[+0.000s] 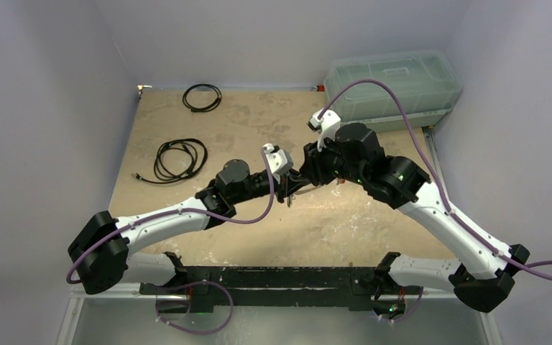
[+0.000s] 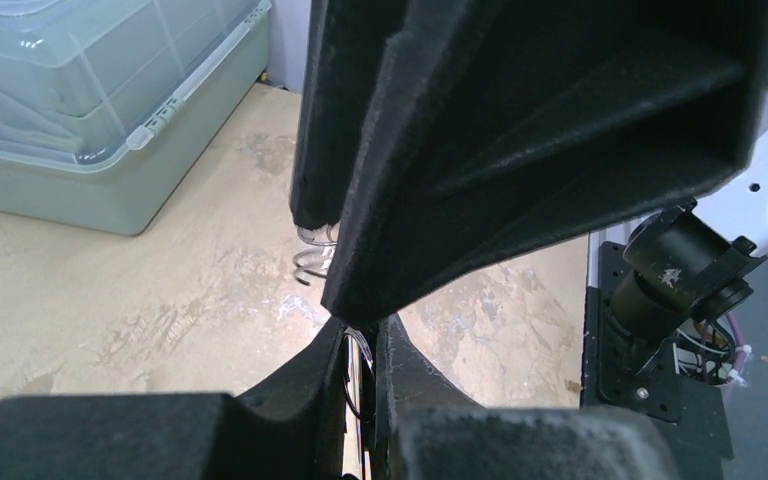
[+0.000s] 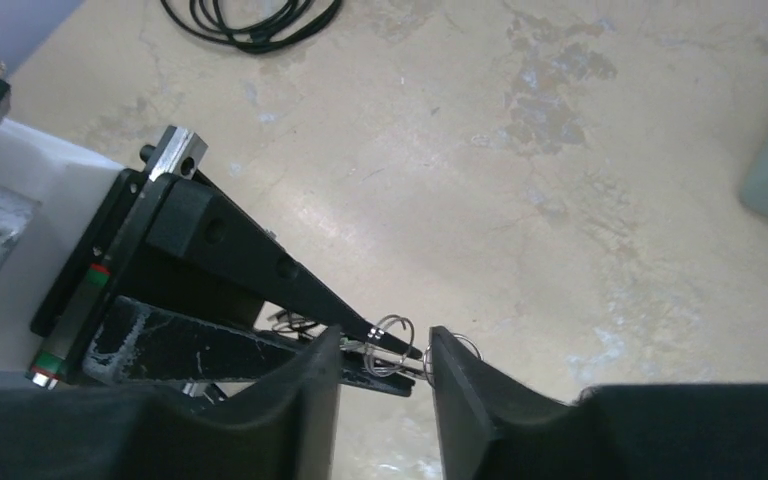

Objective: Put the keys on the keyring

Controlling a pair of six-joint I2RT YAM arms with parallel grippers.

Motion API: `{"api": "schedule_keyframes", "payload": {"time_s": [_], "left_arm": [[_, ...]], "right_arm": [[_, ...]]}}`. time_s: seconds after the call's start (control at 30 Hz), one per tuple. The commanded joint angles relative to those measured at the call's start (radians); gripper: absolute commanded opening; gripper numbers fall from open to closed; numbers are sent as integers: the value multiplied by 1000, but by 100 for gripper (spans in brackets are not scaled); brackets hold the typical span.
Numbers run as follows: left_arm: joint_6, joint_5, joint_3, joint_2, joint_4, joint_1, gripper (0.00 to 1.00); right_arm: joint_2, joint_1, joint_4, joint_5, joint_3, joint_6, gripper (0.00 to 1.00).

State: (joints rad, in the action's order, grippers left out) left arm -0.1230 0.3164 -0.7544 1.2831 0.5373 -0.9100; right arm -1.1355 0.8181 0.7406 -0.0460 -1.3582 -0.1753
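Grippers tip to tip above the table (image 1: 244, 122). Left gripper (image 3: 407, 365) pinched shut on thin wire rings (image 3: 397, 328); right gripper (image 3: 385, 345) part open, straddling them. Keyring or keys: cannot tell.

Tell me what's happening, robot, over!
Left tool shut on the keyring, wire loops at its tip. Right tool open around it. Keys not visible. Cable and bin far off, over.

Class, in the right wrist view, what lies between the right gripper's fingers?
The closed tip of the left gripper, pinching small wire rings, sits between the fingers of the right gripper, seen from the right wrist.
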Motion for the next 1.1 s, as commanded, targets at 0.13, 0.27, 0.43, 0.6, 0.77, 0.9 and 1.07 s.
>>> {"api": "schedule_keyframes", "payload": {"time_s": [0.13,0.27,0.43,0.6,0.77,0.9,1.07], "left_arm": [[-96,3,-49,-15,48,26,0],[-106,27,-48,-45,21,48,0],[-217,56,-57,-68,18,95,0],[-208,168,-75,-94,-35,108,0],[-101,272,-135,-120,-214,107,0],[-46,420,-105,-157,-174,106,0],[83,509,-89,-190,-203,82,0]], "right_arm": [[145,7,-170,-76,50,22,63],[286,7,-346,-72,182,47,69],[420,7,-507,-33,348,67,71],[443,7,-533,-5,420,94,88],[421,7,-482,153,387,201,99],[406,31,-437,221,355,279,99],[381,140,-287,218,267,351,93]]}}
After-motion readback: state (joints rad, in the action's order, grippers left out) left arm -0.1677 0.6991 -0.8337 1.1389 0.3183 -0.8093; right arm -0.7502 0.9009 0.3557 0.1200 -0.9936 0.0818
